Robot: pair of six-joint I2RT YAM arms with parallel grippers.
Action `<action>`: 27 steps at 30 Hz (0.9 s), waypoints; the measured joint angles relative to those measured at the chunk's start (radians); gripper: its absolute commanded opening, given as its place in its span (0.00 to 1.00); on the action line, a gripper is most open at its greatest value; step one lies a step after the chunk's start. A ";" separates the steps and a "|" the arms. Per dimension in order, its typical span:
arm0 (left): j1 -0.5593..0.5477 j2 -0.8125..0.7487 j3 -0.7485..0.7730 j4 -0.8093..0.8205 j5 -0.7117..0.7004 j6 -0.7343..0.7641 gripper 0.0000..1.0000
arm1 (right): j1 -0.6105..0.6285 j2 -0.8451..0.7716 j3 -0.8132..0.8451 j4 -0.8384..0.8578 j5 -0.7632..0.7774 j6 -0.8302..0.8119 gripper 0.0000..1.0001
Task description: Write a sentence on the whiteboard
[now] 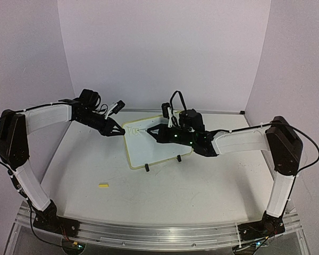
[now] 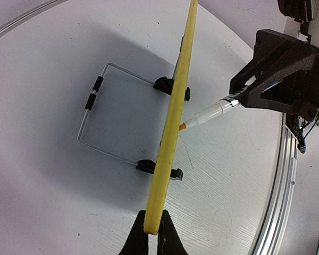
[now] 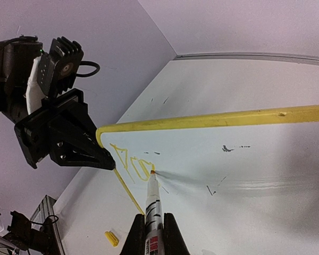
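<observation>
The whiteboard (image 1: 151, 149) with its yellow rim stands tilted on two black feet at the middle of the table. My left gripper (image 1: 118, 132) is shut on the rim at the board's upper left corner; the left wrist view shows the rim (image 2: 175, 106) edge-on between the jaws of this gripper (image 2: 153, 231). My right gripper (image 3: 151, 228) is shut on a white marker (image 3: 153, 204) whose tip touches the board face (image 3: 244, 159). A few yellow strokes of the sentence (image 3: 128, 162) sit by that corner, right beside the tip.
A small yellow marker cap (image 1: 103, 185) lies on the table in front of the left arm. A wire stand (image 2: 95, 122) props the board from behind. Small dark smudges (image 3: 227, 149) mark the board face. Walls close in the table's back and sides.
</observation>
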 measured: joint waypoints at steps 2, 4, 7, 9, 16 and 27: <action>0.000 0.000 0.000 0.000 0.000 0.000 0.00 | 0.000 0.000 -0.001 0.000 0.000 0.001 0.00; 0.000 0.000 0.000 0.000 -0.001 0.000 0.00 | 0.000 0.000 -0.007 0.000 0.000 0.003 0.00; 0.000 0.000 0.000 0.000 -0.002 0.000 0.00 | 0.000 0.000 -0.022 0.000 -0.001 0.009 0.00; 0.000 0.000 0.000 0.000 -0.002 0.000 0.00 | 0.000 0.000 -0.030 0.000 -0.003 0.013 0.00; 0.000 0.000 0.000 0.000 -0.002 0.000 0.00 | 0.000 0.000 -0.040 0.002 -0.012 0.015 0.00; -0.002 -0.001 0.000 -0.001 -0.002 0.001 0.00 | -0.003 -0.050 -0.061 0.035 -0.042 -0.009 0.00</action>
